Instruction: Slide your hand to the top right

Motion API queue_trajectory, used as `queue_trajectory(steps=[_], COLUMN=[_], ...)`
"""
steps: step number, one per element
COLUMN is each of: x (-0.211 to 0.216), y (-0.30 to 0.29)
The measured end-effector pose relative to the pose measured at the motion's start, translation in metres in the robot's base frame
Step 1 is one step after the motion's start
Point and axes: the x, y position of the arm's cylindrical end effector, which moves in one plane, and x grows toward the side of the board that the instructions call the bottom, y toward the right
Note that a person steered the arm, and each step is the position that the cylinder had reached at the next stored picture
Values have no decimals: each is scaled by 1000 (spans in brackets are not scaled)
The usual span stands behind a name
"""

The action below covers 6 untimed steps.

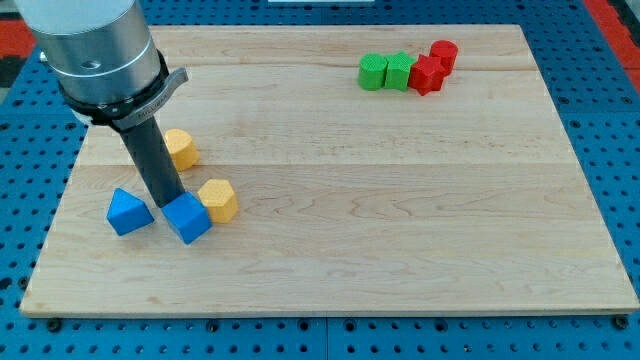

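Tip [170, 203] touching blue cube [188, 218], no hand visible, two blue, two yellow, two green, two red blocks.

Rod near-upright (slight tilt), my tip [169, 203] low at view's left.

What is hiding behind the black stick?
My tip touches the blue cube. Behind the rod, part of a yellow block peeks out; its left side is covered, so its shape is unclear.
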Motion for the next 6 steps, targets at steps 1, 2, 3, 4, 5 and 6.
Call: queue_trajectory(steps=[1,2,3,4,5,6], x=[0,-5,-47,-80,-116,-179], y=[2,11,72,181,303,412])
